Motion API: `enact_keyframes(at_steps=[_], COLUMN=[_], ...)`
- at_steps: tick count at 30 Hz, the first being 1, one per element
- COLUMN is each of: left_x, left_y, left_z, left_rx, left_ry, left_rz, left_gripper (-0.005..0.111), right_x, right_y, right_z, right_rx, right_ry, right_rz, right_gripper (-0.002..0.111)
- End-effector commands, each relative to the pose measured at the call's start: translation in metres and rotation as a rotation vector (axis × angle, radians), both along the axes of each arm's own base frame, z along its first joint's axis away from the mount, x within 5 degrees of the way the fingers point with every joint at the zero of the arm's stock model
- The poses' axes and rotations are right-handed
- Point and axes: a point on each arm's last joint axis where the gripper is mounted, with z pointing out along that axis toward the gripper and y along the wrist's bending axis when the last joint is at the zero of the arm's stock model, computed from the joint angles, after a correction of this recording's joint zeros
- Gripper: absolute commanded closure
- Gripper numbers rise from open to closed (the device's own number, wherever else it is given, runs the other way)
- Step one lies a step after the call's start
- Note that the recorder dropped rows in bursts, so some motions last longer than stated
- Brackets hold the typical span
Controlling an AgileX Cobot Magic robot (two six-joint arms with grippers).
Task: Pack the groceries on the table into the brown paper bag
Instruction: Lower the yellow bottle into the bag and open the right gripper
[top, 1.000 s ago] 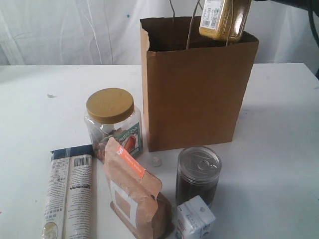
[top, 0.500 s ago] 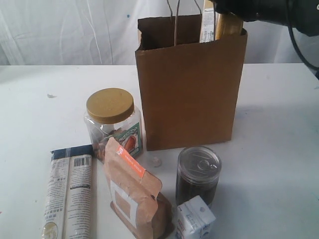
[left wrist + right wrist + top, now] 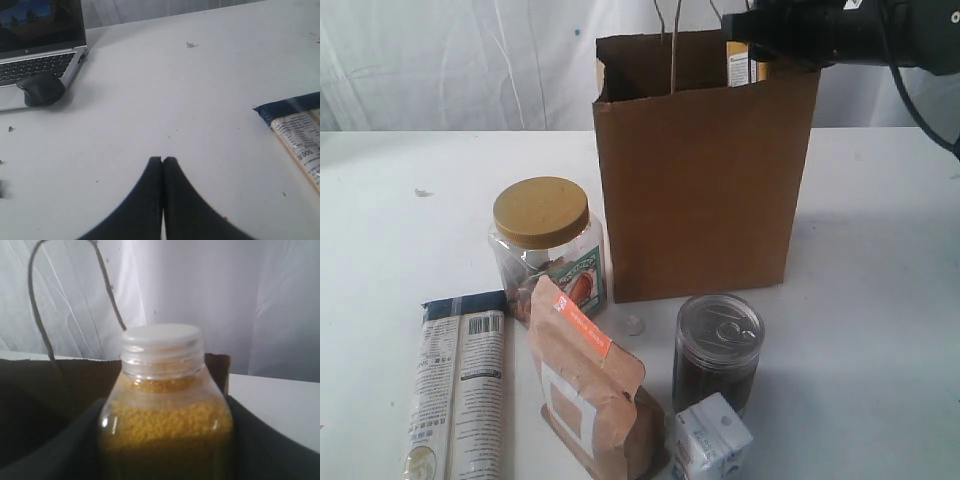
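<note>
The white-capped yellow bottle (image 3: 742, 65) has moved from a tilted position above the brown paper bag (image 3: 705, 190) down into its mouth; only a strip of the label now shows above the bag's rim at the upper right of the exterior view. The right gripper (image 3: 758, 40) has descended with it and sits level with the bag's top edge. The bag's right side has shifted slightly toward the left of the frame. The right gripper's fingers (image 3: 265, 450) clamp the bottle on both sides below its shoulder, with the white cap clear of them and pointing away from the wrist. One loop handle (image 3: 673, 40) rises just left of the gripper. The remaining groceries are unchanged on the table (image 3: 880, 300). The yellow-lidded clear jar (image 3: 542, 235) stands left of the bag. The dark tin (image 3: 717, 350) stands in front of it. The brown pouch (image 3: 590, 385), small white carton (image 3: 710, 440) and long printed packet (image 3: 460, 385) occupy the lower edge of the frame. The left gripper (image 3: 162, 165) is fully closed on nothing, above bare table near the packet's dark end.
</note>
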Motion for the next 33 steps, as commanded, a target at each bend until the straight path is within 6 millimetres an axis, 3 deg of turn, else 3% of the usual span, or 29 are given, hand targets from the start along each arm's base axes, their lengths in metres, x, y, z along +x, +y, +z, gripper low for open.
enact_keyframes(at_steps=[1, 12, 22, 28, 33], left_x=[0.0, 0.0, 0.0, 0.0, 0.0], left_y=[0.0, 0.0, 0.0, 0.0, 0.0], left_z=[-0.001, -0.001, -0.001, -0.001, -0.001], left_rx=[-0.005, -0.005, -0.005, -0.005, -0.005], left_ry=[-0.005, -0.005, -0.005, -0.005, -0.005], left_rz=[-0.007, -0.007, -0.007, -0.007, -0.007], left_gripper=[0.107, 0.107, 0.107, 0.107, 0.107], right_x=[-0.001, 0.003, 0.003, 0.003, 0.003], right_y=[-0.001, 0.0, 0.001, 0.001, 0.001], right_z=[0.016, 0.002, -0.001, -0.001, -0.002], right_rx=[-0.037, -0.126, -0.135, -0.135, -0.137], right_ry=[-0.107, -0.054, -0.028, -0.028, -0.02], right_rz=[0.009, 0.042, 0.047, 0.047, 0.049], right_gripper=[0.087, 0.061, 0.06, 0.045, 0.043])
